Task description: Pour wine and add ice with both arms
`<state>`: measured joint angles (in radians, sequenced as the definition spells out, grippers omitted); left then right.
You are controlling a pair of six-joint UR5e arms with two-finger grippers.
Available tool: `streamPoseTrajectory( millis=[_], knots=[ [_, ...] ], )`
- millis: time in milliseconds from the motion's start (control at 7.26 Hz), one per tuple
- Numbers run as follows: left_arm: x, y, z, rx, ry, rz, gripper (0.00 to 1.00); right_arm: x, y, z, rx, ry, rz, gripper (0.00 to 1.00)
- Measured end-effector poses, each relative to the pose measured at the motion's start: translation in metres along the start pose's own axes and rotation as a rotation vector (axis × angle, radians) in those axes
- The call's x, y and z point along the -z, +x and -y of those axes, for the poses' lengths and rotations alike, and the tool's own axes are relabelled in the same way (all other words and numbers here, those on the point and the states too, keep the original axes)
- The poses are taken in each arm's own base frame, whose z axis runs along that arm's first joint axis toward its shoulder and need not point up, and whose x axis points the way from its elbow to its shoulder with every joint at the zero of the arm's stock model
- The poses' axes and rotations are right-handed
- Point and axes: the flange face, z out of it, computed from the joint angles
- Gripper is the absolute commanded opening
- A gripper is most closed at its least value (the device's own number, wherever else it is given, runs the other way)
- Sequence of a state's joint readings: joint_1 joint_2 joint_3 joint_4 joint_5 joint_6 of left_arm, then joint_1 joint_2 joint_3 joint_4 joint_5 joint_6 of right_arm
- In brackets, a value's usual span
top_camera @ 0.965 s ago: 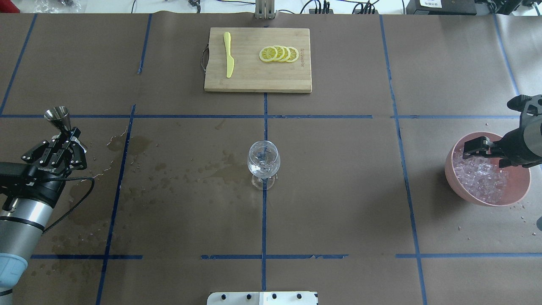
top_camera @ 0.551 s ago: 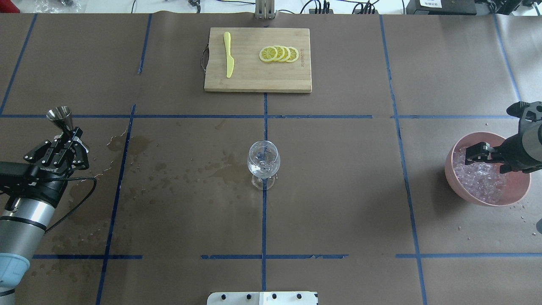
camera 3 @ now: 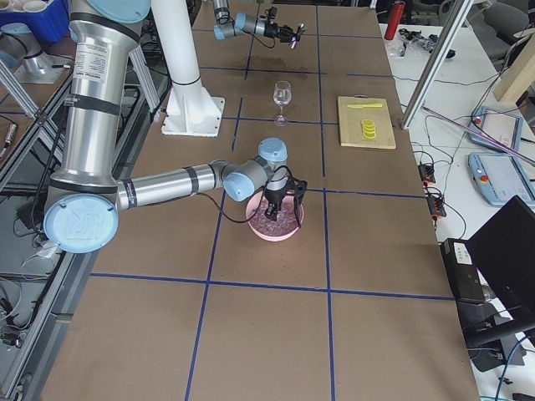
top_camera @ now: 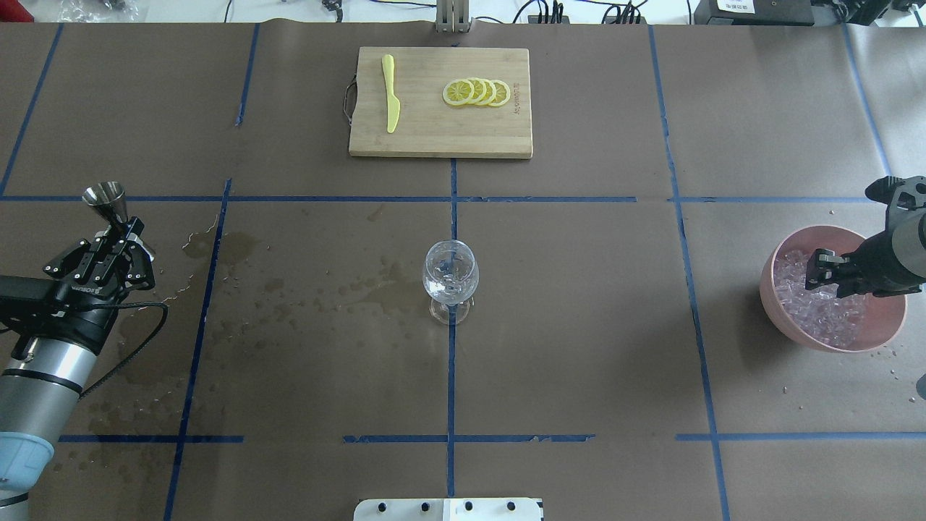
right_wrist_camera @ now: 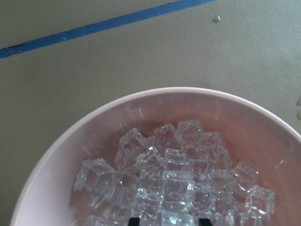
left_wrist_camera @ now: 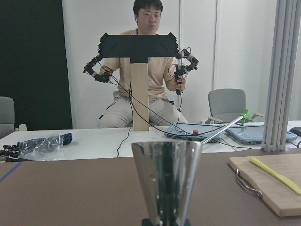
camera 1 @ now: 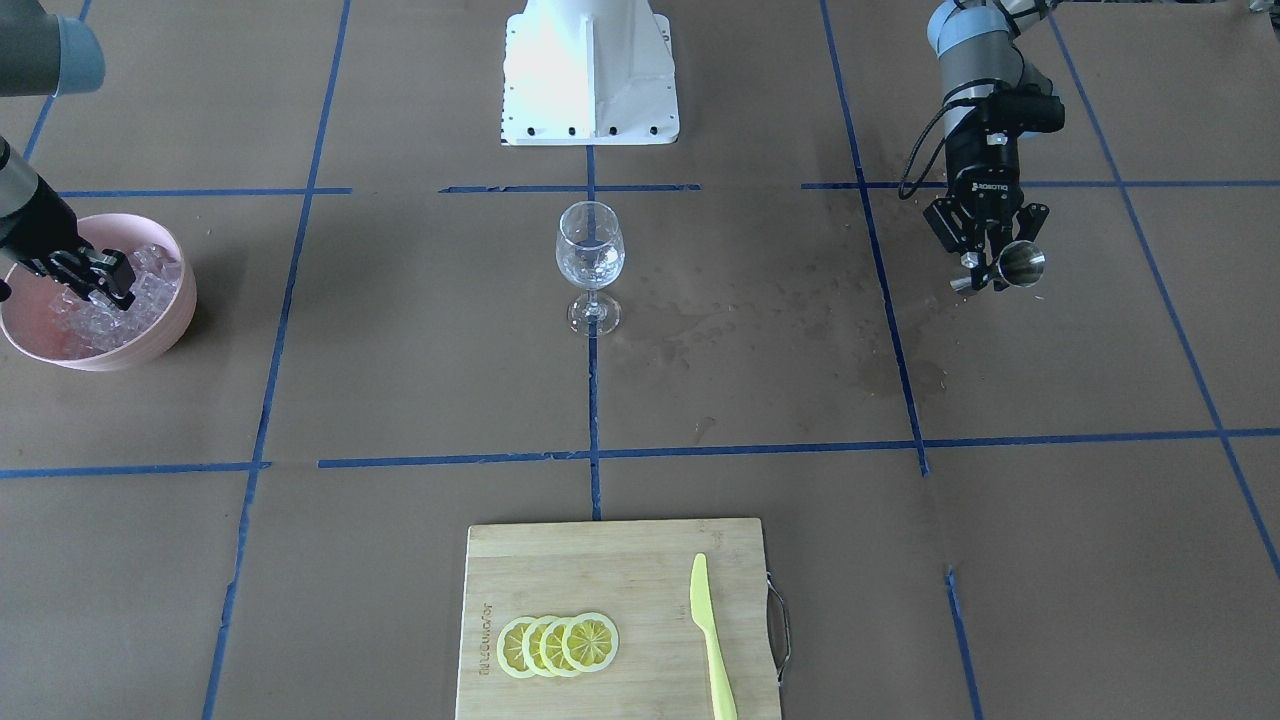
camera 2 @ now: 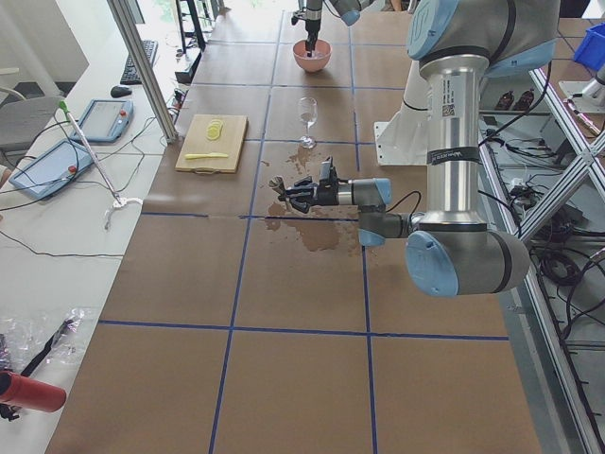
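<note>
Lowered since a second ago, our right pincer (top_camera: 812, 273) sits amid the ice (right_wrist_camera: 176, 183) in the pink bowl (top_camera: 765, 293), jaws parted astride the cube just beneath it, so we judge a grab imminent, while our left pincer (top_camera: 121, 235) clamps the jigger (top_camera: 101, 195).

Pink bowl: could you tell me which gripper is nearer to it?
Right. The right gripper sits inside the pink bowl over the ice; the left gripper, holding a metal jigger, is across the table.

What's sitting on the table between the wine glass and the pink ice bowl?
Nothing stands between the wine glass and the pink bowl: only bare brown paper crossed by one blue tape line, clearest in the overhead exterior view.
</note>
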<state>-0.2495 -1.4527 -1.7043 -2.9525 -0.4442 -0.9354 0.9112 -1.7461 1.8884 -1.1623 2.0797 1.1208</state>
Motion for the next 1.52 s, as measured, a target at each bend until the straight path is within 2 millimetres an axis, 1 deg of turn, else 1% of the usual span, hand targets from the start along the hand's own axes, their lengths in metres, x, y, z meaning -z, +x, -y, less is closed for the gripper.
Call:
streamPoseTrajectory(
  millis=[276, 551, 827, 1103, 1240, 1516],
  knots=[
    [0.000, 0.002, 0.000, 0.001, -0.002, -0.003, 0.00, 0.003, -0.002, 0.000, 0.002, 0.005, 0.004, 0.00],
    [-0.001, 0.006, 0.000, 0.007, -0.001, -0.006, 0.00, 0.016, -0.011, -0.002, 0.015, 0.026, 0.026, 0.00],
    [-0.002, 0.014, 0.003, 0.022, -0.006, -0.017, 0.00, 0.040, -0.028, -0.007, 0.041, 0.047, 0.072, 0.00],
    [-0.003, 0.016, 0.001, 0.043, -0.010, -0.021, 0.00, 0.074, -0.051, -0.017, 0.081, 0.075, 0.138, 0.00],
    [-0.003, 0.013, -0.004, 0.063, -0.013, -0.018, 0.00, 0.087, -0.060, -0.021, 0.097, 0.087, 0.164, 0.00],
    [-0.005, 0.003, -0.019, 0.088, -0.018, -0.002, 0.00, 0.106, -0.071, -0.028, 0.119, 0.103, 0.201, 0.00]
  ],
)
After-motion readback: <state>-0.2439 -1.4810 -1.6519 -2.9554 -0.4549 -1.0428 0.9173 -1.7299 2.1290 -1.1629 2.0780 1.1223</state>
